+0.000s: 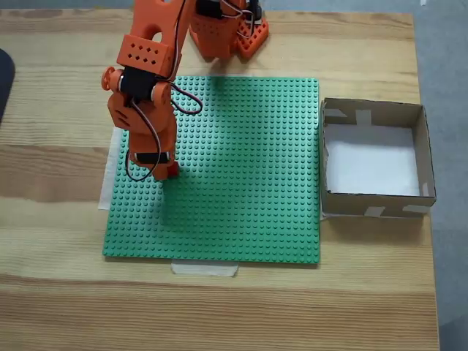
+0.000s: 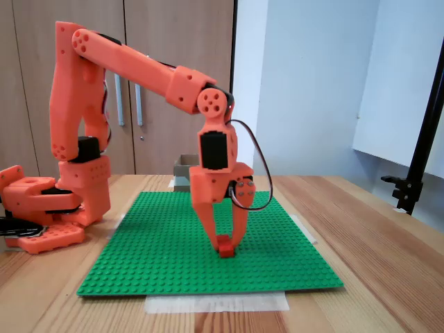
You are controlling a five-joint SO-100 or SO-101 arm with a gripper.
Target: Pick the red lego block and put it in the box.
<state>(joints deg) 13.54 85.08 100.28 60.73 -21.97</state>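
The red lego block (image 2: 225,247) sits on the green baseplate (image 2: 159,250), towards its left side in a fixed view from above, where only a red corner (image 1: 172,170) peeks out under the arm. My orange gripper (image 2: 225,242) points straight down with both fingertips pressed against the block's sides, shut on it. The block still appears to touch the plate. The cardboard box (image 1: 374,112), open-topped with a white floor, stands just right of the baseplate, far from the gripper. In a fixed view from the side, the box (image 2: 184,172) shows behind the arm.
The arm's orange base (image 1: 241,33) stands at the back edge of the baseplate (image 1: 248,183). Pale tape (image 1: 205,268) holds the plate's front edge to the wooden table (image 1: 219,314). A black stand (image 2: 416,173) rises at the side view's right.
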